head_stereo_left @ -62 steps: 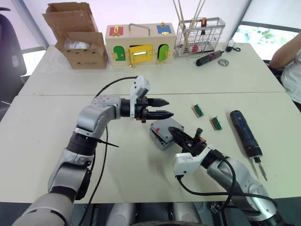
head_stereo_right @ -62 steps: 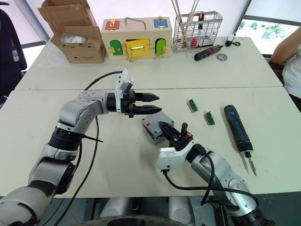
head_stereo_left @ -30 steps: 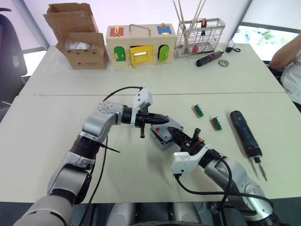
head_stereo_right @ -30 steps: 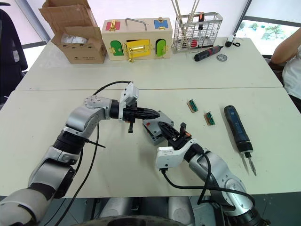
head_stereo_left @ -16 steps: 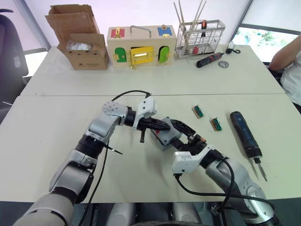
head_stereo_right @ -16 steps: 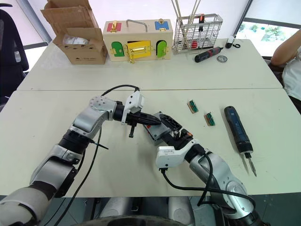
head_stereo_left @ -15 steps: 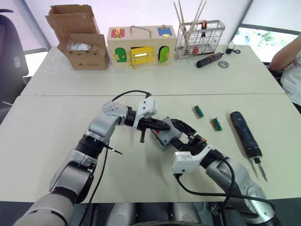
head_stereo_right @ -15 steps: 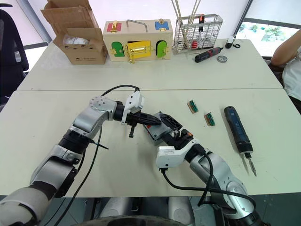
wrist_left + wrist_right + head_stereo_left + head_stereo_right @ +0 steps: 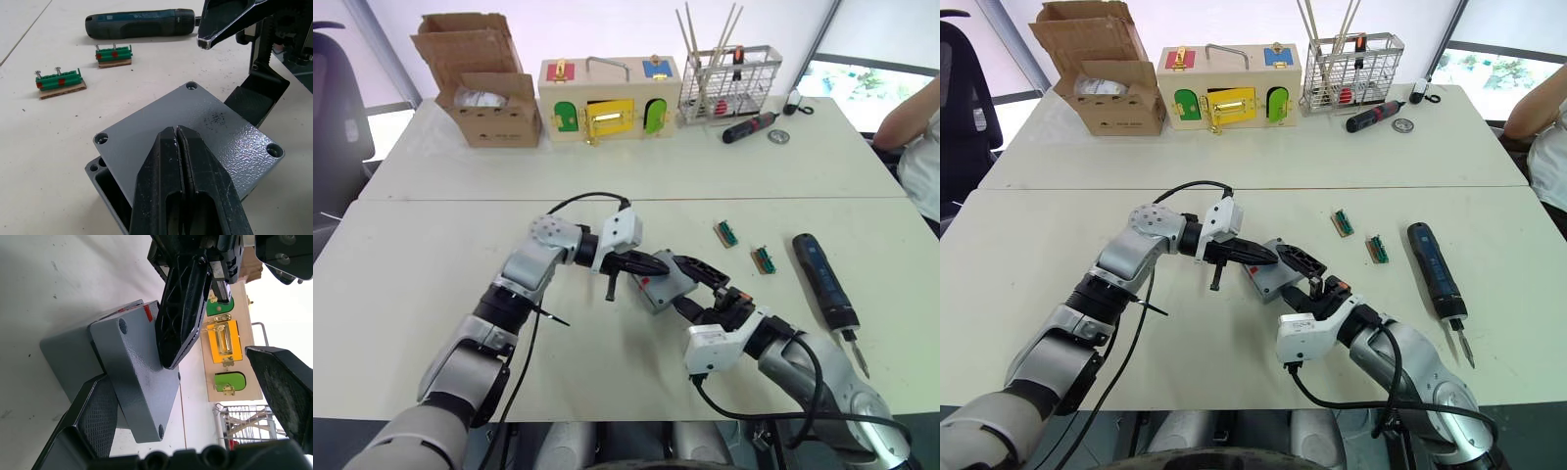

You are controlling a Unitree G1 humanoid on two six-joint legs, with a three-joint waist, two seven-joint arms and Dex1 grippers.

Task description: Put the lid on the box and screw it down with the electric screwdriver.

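**Lid seating on box, offset not yet corrected**

Lid (image 9: pixel 195 127) lies on top of the box (image 9: pixel 73 355) but skewed: the left wrist view shows one corner of the box cavity open beyond the lid edge. Left gripper (image 9: pixel 179 142) has its fingers pressed together, tips down on the lid's top face, just short of its centre. Right gripper (image 9: pixel 1304 266) is spread wide; one finger (image 9: pixel 95 406) sits against the lid's edge, the other finger (image 9: pixel 286 382) stands well apart with a corner of the lid and box between them. Whether that near finger also touches the box wall is hard to tell from here.

Electric screwdriver (image 9: pixel 822 277) lies on the table (image 9: pixel 411 255), well outside the right gripper's far finger, untouched.

Judgement for this step: keep the left tips pressing lightly as a pivot, let the right finger nudge the edge until all four corner holes line up over the box. Too much downward force would likely drag the box along. Check for flush edges before reaching for the driver.
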